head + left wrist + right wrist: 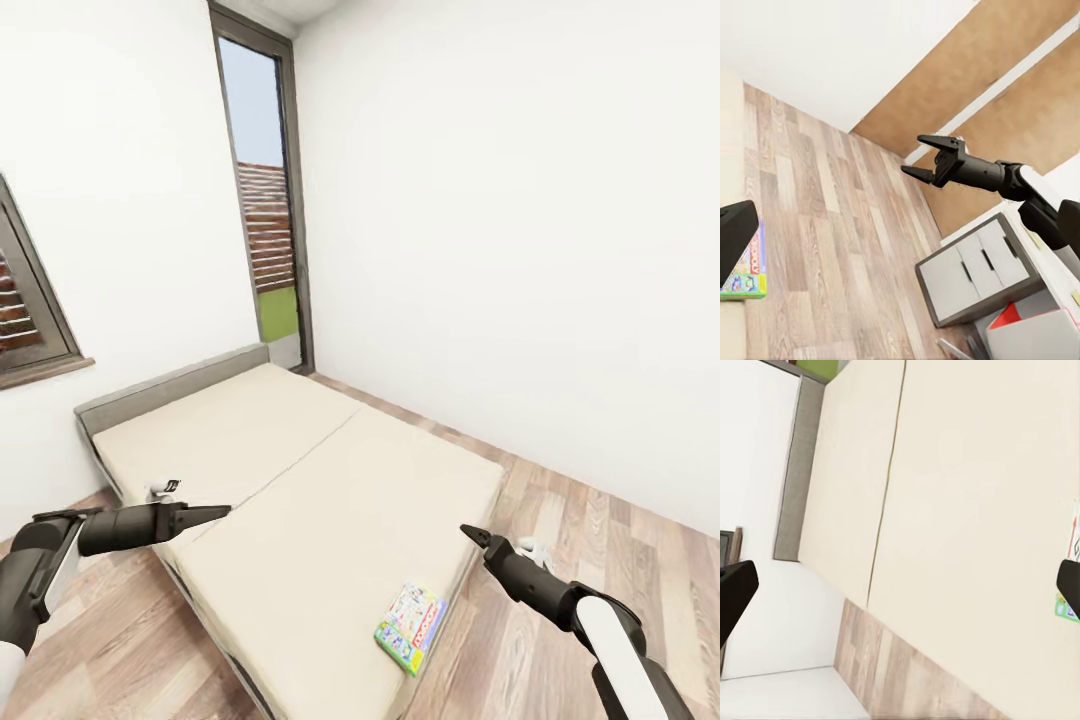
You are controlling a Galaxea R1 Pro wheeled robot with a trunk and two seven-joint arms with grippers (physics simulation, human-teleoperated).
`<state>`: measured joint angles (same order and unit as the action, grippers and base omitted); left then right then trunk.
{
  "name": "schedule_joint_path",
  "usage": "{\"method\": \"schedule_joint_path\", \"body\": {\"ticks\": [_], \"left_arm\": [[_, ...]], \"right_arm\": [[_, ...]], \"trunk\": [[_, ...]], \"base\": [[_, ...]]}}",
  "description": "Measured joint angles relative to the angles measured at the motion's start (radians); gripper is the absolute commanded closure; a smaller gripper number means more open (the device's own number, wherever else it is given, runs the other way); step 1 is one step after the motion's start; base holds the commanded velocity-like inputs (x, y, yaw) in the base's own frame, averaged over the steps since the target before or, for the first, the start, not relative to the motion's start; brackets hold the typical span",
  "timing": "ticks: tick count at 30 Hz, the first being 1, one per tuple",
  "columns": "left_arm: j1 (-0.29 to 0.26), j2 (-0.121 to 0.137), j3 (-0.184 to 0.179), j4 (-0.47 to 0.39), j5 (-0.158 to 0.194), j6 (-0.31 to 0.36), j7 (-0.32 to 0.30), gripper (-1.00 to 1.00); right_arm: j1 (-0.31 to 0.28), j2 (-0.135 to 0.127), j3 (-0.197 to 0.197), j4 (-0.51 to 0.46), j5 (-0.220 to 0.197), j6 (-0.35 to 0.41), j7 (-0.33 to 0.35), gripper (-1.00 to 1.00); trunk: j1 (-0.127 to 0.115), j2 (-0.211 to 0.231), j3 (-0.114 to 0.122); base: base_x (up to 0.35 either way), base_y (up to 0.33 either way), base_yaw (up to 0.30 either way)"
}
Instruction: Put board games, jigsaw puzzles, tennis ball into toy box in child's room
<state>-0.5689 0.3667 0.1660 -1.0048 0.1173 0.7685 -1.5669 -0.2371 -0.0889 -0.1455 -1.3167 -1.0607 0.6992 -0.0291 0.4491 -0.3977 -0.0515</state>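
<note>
We stand at the foot corner of the bed [300,470], and only one board game [411,627] is before us. It is the white-green box, and it lies flat on the beige mattress close to the near edge, on the side of our right arm. Its long axis runs slantwise, from the mattress edge up toward the middle of the bed.

The right gripper [478,538] hovers over the edge of the bed, a little beyond the box and slightly to its right, so the box lies below and nearer to us than the jaws. The left gripper [205,514] is over the other side of the mattress, well apart from the box. We judge the right arm the better one for the pick: it must come back toward us and down.

In the left wrist view the jaws of the right gripper stand clearly apart, with nothing between them. For the left gripper the jaws look closed to a point in the head view, but we cannot tell for sure.

A red logo crosses the lid of the box; the letters are too small to read with certainty. In the left wrist view, white drawers [971,274] with bar handles stand behind the right arm.
</note>
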Motion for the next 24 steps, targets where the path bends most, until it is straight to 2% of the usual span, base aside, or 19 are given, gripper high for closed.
{"method": "schedule_joint_path", "body": {"ticks": [6,16,24], "left_arm": [[0.0,0.0,0.0,0.0,0.0,0.0,0.0,-1.0],[0.0,0.0,0.0,0.0,0.0,-0.001,0.0,-1.0],[0.0,0.0,0.0,0.0,-0.001,-0.001,0.0,-1.0]], "right_arm": [[0.0,0.0,0.001,0.0,0.0,0.0,0.0,-1.0],[0.0,0.0,0.001,0.0,0.0,0.0,0.0,-1.0],[0.0,0.0,0.001,0.0,0.0,0.0,0.0,-1.0]], "trunk": [[0.0,0.0,0.0],[0.0,0.0,0.0],[0.0,0.0,0.0]], "base": [[0.078,-0.111,0.289],[0.009,-0.012,0.273],[0.0,-0.001,0.07]]}}
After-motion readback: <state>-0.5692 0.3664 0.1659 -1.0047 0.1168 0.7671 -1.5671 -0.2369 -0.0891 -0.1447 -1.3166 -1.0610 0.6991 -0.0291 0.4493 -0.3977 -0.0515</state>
